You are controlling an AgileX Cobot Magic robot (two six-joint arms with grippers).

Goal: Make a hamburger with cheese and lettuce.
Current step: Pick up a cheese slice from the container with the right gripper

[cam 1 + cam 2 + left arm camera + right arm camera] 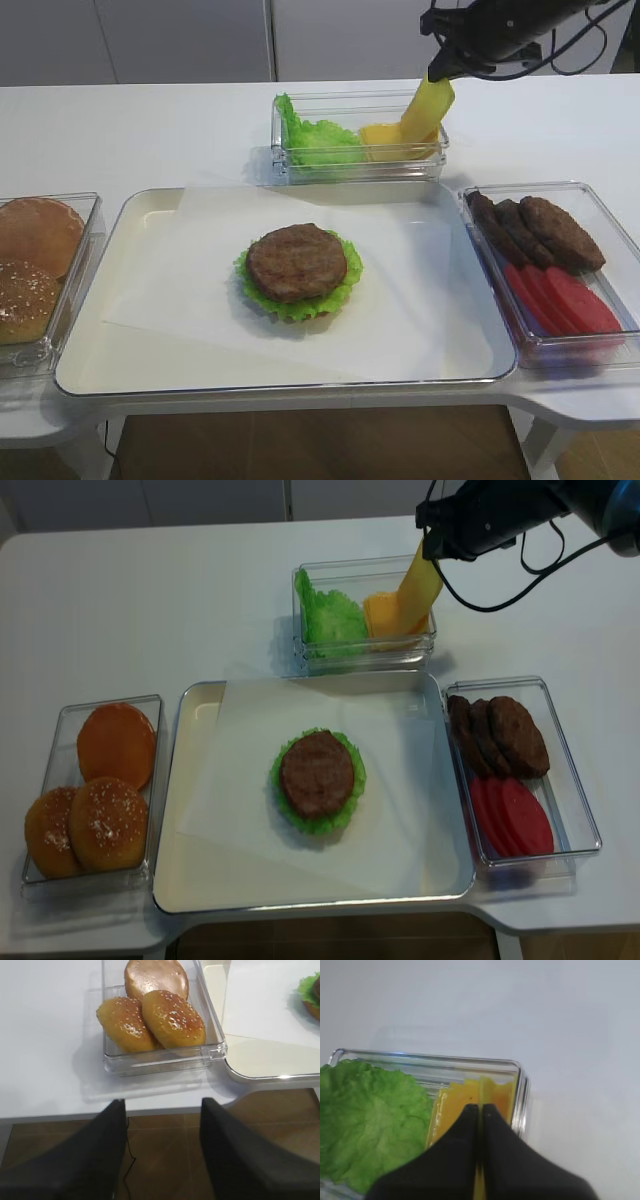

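Right claw [480, 1110] pinches cheese [428, 108] | left claw [160, 1110] open, wrist view only

The black right tool [481, 1110] covers the lower part of the thin yellow cheese slice [492, 1095] in the right wrist view, whose bottom edge crops its fingers. The ruffled green lettuce leaf [367, 1125] runs off that view's left edge. In the left wrist view the round stacked hamburger [311, 992] is cut by the right edge. The clear bun container [60, 300] is cropped at the high view's left edge.
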